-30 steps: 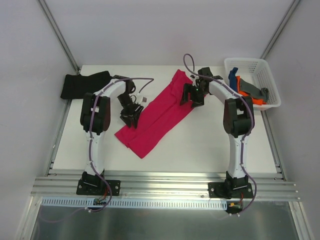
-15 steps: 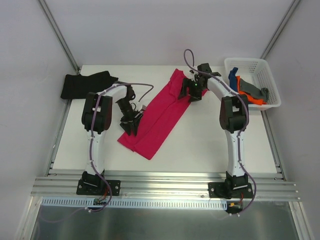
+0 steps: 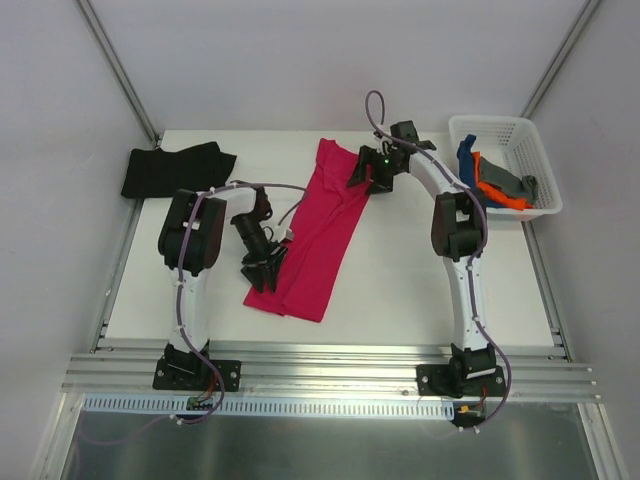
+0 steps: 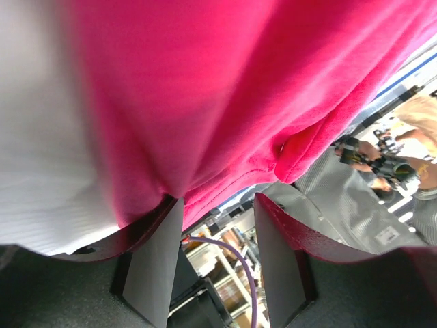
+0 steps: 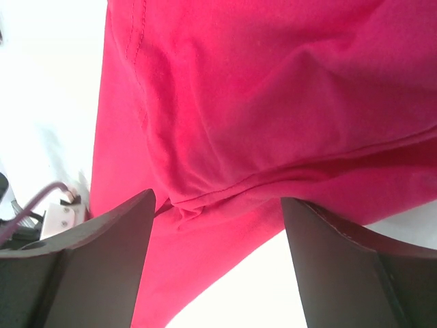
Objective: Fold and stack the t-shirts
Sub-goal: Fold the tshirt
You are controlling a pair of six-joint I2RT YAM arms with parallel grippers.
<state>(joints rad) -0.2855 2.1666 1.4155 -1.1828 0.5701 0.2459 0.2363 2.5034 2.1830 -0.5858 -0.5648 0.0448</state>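
A crimson-pink t-shirt [image 3: 318, 230] lies folded into a long narrow strip on the white table [image 3: 410, 280], running from back centre toward the front left. My left gripper [image 3: 262, 270] is low at the strip's near-left edge. In the left wrist view its jaws [image 4: 218, 199] stand apart with nothing between them, and the pink cloth [image 4: 205, 89] rests over the left fingertip. My right gripper [image 3: 362, 178] is at the strip's far right edge, open wide [image 5: 217, 197] over a hem fold of the cloth [image 5: 273, 89]. A black t-shirt [image 3: 175, 170] lies folded at the back left.
A white lattice basket [image 3: 520, 125] stands at the back right corner, holding blue [image 3: 466, 155], orange [image 3: 492, 186] and grey [image 3: 515, 182] shirts. Metal frame rails run along both table sides and the near edge.
The pink strip has swung from a diagonal to nearly upright. The right gripper moved back and left with the far end; the left gripper moved toward the front with the near end.
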